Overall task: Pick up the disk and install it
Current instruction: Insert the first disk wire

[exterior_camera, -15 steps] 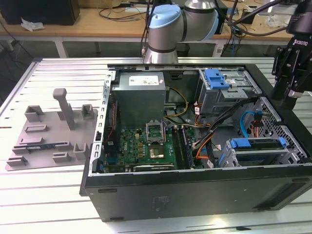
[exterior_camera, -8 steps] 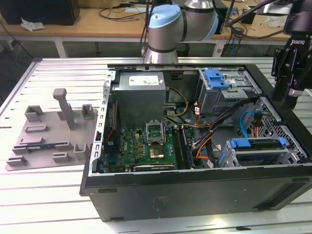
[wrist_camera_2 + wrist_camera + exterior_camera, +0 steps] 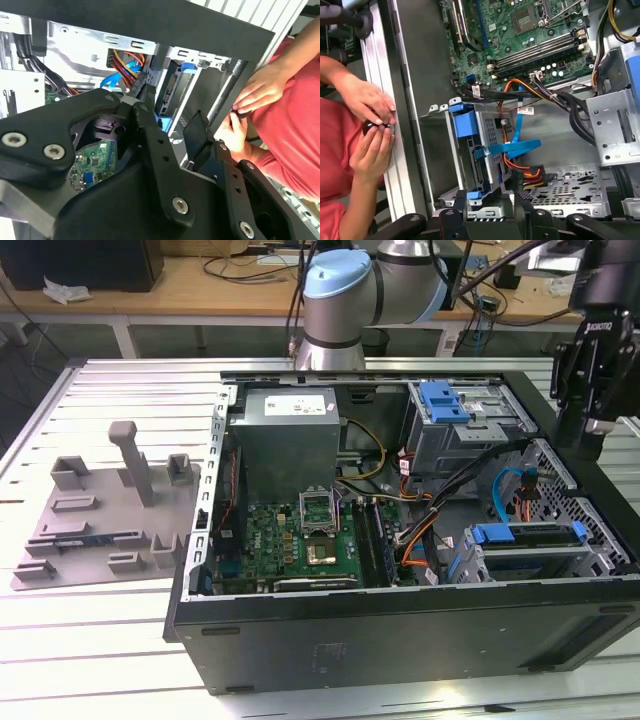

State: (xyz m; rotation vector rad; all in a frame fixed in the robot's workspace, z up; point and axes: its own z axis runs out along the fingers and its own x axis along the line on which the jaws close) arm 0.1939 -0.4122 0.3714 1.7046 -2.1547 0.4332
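The disk [image 3: 530, 552] lies in the bay at the front corner of the open computer case [image 3: 400, 640], on the exterior view's right, its blue carrier frame [image 3: 527, 533] along the top. In the first wrist view the disk [image 3: 476, 167] stands on edge in that bay under its blue carrier frame [image 3: 465, 124]. My gripper [image 3: 586, 440] hangs above the case's right wall, apart from the disk. Its fingers [image 3: 460, 202] are spread, so the gripper [image 3: 492, 202] is open with nothing between them.
A person's hands [image 3: 372, 117] hold a small dark object at the table's edge, beyond the case. Inside the case are a power-supply box [image 3: 290, 435], a motherboard [image 3: 310, 535], a grey drive cage [image 3: 450, 410] and loose cables [image 3: 440, 510]. A grey fixture plate [image 3: 100, 520] lies beside the case.
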